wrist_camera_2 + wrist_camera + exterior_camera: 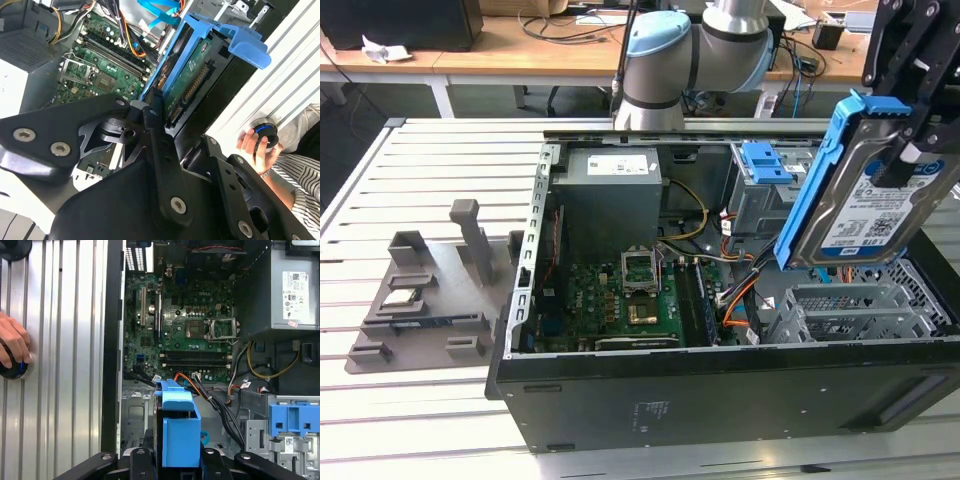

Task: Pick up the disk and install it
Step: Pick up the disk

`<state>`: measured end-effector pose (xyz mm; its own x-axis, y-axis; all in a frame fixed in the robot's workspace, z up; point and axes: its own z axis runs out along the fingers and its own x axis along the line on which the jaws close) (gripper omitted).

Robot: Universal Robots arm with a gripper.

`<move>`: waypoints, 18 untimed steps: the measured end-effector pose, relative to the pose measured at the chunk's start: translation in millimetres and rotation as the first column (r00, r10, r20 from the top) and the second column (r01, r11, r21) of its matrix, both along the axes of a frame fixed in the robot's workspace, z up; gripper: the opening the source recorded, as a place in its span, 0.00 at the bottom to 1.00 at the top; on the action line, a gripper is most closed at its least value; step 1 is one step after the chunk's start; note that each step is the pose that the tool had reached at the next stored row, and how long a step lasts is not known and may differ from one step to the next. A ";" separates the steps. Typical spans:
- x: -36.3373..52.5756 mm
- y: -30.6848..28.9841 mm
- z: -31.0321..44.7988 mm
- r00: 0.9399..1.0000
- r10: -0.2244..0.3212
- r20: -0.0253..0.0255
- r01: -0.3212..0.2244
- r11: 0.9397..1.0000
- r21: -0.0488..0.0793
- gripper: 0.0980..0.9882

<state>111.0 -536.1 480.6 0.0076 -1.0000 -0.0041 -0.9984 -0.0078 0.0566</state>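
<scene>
We see one silver metal disk (865, 205) in its blue plastic carrier frame, tilted above the metal drive cage (860, 310) of one open black computer case (720, 390). The black gripper (910, 150) has its jaws clamped on the disk in its frame. One person's hand (255, 145) rests on a round black knob (265, 135).

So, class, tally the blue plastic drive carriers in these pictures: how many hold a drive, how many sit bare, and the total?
Carriers holding a drive: 1, the disk gripped by the gripper, tilted above the open computer case.
Bare carriers: 0.
Total: 1
</scene>
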 end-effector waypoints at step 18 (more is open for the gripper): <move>23.9 -5.0 -15.6 1.000 0.000 0.000 0.000 1.000 0.000 0.30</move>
